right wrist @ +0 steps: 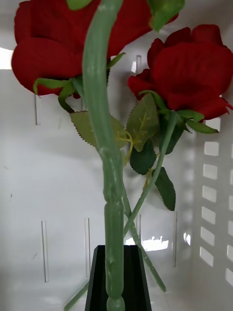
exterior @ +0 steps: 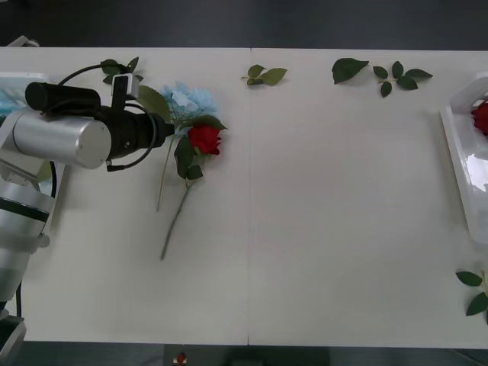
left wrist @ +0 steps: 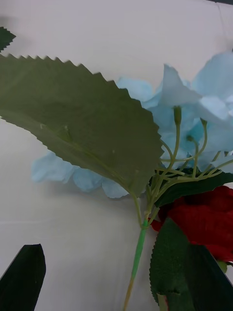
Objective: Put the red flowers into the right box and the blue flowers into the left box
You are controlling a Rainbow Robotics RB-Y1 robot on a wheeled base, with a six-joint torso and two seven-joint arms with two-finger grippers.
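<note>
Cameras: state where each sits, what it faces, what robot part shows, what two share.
Front: above the arms, looking down at table; left arm shows.
Left wrist: on left arm, facing blue flower; black finger shows.
Right wrist: on right arm, in right box, facing roses; finger behind rose stem.
Shared: front and left wrist both show blue flower.

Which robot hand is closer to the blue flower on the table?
The left gripper: it's right over the blue flower. The right gripper is away in the right box, holding a red rose's stem.
</note>
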